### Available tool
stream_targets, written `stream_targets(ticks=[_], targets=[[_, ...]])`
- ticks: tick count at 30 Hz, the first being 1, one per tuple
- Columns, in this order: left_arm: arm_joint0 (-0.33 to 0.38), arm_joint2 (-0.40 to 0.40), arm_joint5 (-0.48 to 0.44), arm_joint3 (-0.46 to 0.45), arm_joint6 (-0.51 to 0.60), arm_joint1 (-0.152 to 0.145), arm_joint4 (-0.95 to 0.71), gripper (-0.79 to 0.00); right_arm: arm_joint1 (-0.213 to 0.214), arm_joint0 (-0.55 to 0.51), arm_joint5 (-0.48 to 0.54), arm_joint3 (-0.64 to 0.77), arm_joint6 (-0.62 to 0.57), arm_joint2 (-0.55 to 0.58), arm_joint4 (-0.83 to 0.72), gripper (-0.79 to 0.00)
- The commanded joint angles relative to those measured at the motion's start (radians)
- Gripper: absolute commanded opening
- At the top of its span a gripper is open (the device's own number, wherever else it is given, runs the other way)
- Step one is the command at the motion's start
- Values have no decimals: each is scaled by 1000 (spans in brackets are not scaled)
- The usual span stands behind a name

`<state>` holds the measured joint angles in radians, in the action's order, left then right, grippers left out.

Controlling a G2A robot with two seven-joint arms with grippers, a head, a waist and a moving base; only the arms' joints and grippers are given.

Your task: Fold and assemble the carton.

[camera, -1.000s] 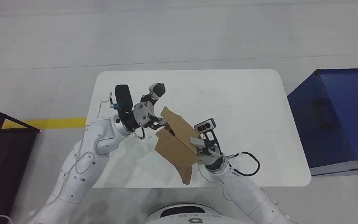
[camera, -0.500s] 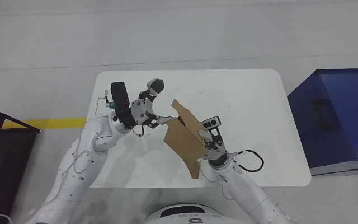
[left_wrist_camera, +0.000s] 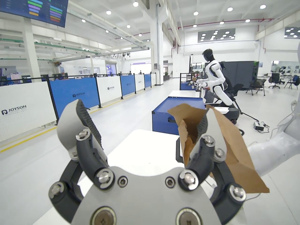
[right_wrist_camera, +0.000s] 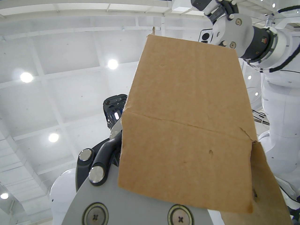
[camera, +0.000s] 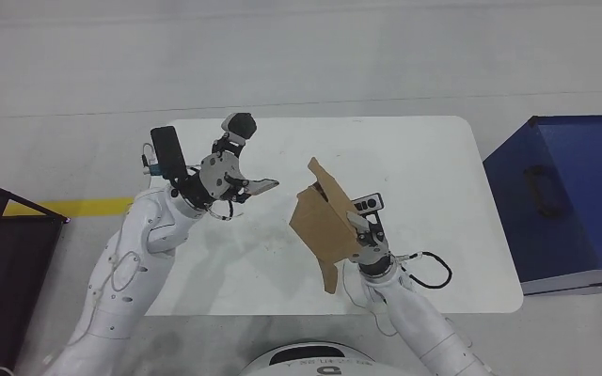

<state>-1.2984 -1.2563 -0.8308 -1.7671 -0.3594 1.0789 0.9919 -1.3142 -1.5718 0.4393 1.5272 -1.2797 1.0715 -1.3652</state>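
The right tool (camera: 357, 237) is holding the brown carton (camera: 323, 224) by one side. It holds it up in the air over the near part of the white table (camera: 423, 160). The carton is partly opened and tilted, with one flap sticking up and one hanging down. The left tool (camera: 252, 158) is open wide with nothing in it. It is above the far left part of the table, apart from the carton, and points toward it. A blue box (camera: 555, 202) stands on the floor past the table's right end.
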Motion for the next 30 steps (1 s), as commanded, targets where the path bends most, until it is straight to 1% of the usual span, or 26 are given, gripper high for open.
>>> stream_targets(ticks=[1,7,9,12,14,17,21,24,27,30], targets=[[23,17,-15,-1,20,3,10,0,-2,-3,-3,4,-2,-1,7,-785],[93,101,-27,30,110,15,60,0,-6,-12,-6,17,-3,-6,27,-785],[107,129,-44,39,129,20,59,0,-7,-18,-7,21,-6,-4,27,-785],[120,151,-55,50,144,24,56,0,-8,-28,-4,24,-10,4,25,-785],[122,152,-55,57,143,25,53,0,-9,-35,-2,25,-15,12,21,-785],[114,130,-31,59,120,25,44,0,-9,-42,-3,24,-22,25,18,-785],[81,83,0,45,75,22,9,0,-9,-49,-9,24,-26,39,14,-785],[56,64,-7,25,59,20,-29,0,-11,-48,-14,20,-29,44,14,-785],[54,71,-24,-2,73,21,-40,0,-13,-45,-22,17,-31,44,15,-785],[68,102,-27,-7,103,26,-46,0,-15,-40,-31,15,-35,40,22,-785]])
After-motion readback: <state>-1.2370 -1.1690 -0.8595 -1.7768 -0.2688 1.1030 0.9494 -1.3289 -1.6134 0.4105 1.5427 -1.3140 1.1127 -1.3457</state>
